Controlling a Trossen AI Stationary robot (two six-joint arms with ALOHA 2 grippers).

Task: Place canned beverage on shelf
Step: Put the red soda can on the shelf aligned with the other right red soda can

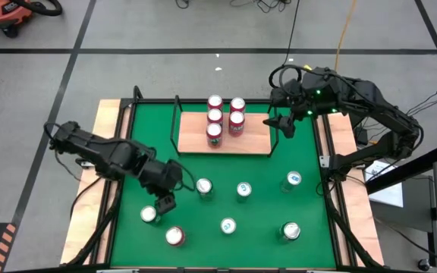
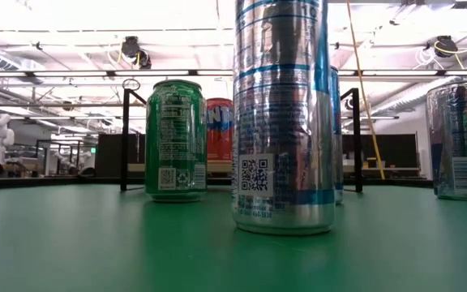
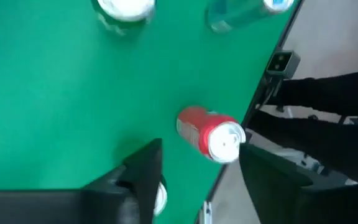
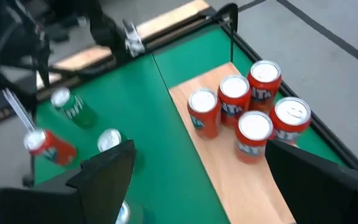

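- Your left gripper (image 1: 165, 202) hangs well above the green mat (image 1: 264, 171), fingers parted and empty, between a green can (image 1: 149, 215) and a red can (image 1: 174, 236).
- Pick one, centre the fingers on its body, then close.
- Your right gripper (image 1: 285, 126) waits wide open beside the shelf (image 1: 256, 141).
- The shelf holds five red cans (image 1: 226, 117), clustered near the centre; its right end is bare.

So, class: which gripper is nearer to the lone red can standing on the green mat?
Left. The left gripper hovers well above and beside the red can at the mat's front-left. The right gripper is far off by the shelf.
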